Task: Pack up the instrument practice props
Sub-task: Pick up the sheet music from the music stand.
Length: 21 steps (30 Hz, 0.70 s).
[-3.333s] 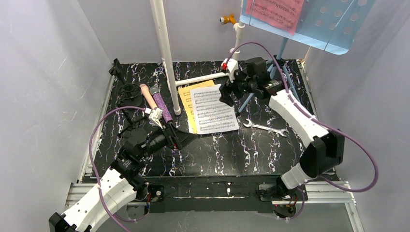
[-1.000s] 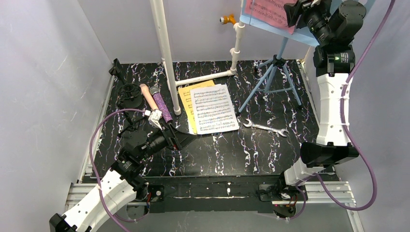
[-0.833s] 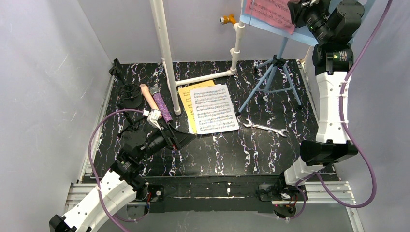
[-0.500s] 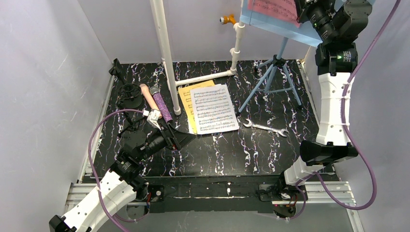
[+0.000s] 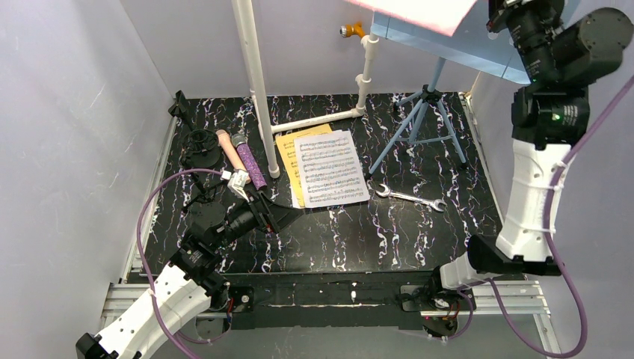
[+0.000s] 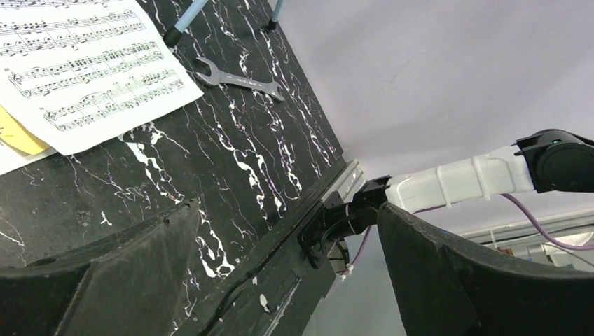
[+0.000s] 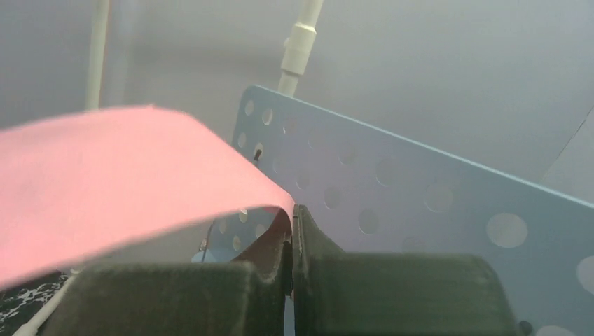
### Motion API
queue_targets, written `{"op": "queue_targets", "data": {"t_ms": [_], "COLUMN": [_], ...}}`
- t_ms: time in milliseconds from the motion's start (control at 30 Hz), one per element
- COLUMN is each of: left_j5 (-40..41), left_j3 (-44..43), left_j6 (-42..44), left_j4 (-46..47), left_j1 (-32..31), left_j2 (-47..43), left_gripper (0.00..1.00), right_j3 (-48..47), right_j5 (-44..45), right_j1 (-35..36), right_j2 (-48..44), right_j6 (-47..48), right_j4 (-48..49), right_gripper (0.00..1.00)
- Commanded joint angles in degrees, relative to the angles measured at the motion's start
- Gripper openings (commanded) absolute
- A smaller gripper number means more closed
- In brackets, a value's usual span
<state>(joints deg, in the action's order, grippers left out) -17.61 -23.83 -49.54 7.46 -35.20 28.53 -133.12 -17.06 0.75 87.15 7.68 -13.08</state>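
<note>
Light-blue music rack (image 5: 441, 48) is noted high at back right; the pink sheet (image 7: 105, 182) just before it is pinched by one corner in the tightly closed right gripper (image 7: 291, 217) — its length trails leftward. The left gripper (image 6: 286, 210), spread wide and empty, is well apart.

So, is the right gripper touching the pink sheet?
Touching. In the right wrist view the right gripper has its jaws pinched shut on the corner of the pink sheet.
</note>
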Motion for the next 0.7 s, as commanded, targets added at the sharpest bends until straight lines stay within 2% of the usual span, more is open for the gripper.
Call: {"op": "queue_targets", "data": {"t_ms": [0,200,400,533,667], "left_j5": [-2.8,-3.7,-5.5,-6.3,-5.1], "left_j3": [0.0,0.2,-2.3,-4.0,-4.9], "left_j6": [3.1,9.0,15.7,18.6,20.7], "left_j4": [1.2,2.7,3.3,4.2,6.3], "left_j1": [0.3,0.3,0.2,0.2,-0.7], "left_j2": [-1.4,-5.7,-6.1,-3.9,-1.6], "left_gripper": [0.98,0.98,0.98,0.98,0.98], "right_j3": [-2.3,2.7,17.5,28.9,39.0], "right_j5": [-5.1,-18.5,-37.0,-42.6,-44.7], "right_j1": [-0.2,-0.2,-0.2,-0.2,-0.2], "right_j2": [-4.3,-8.5,-13.8,-17.0,-20.5], "right_j6": [-0.6,-6.8,-23.6,-29.2,-30.0], "right_j4": [-1.1,-2.4,7.5,10.0,8.5], "right_gripper": [0.01,0.01,0.01,0.01,0.01]}}
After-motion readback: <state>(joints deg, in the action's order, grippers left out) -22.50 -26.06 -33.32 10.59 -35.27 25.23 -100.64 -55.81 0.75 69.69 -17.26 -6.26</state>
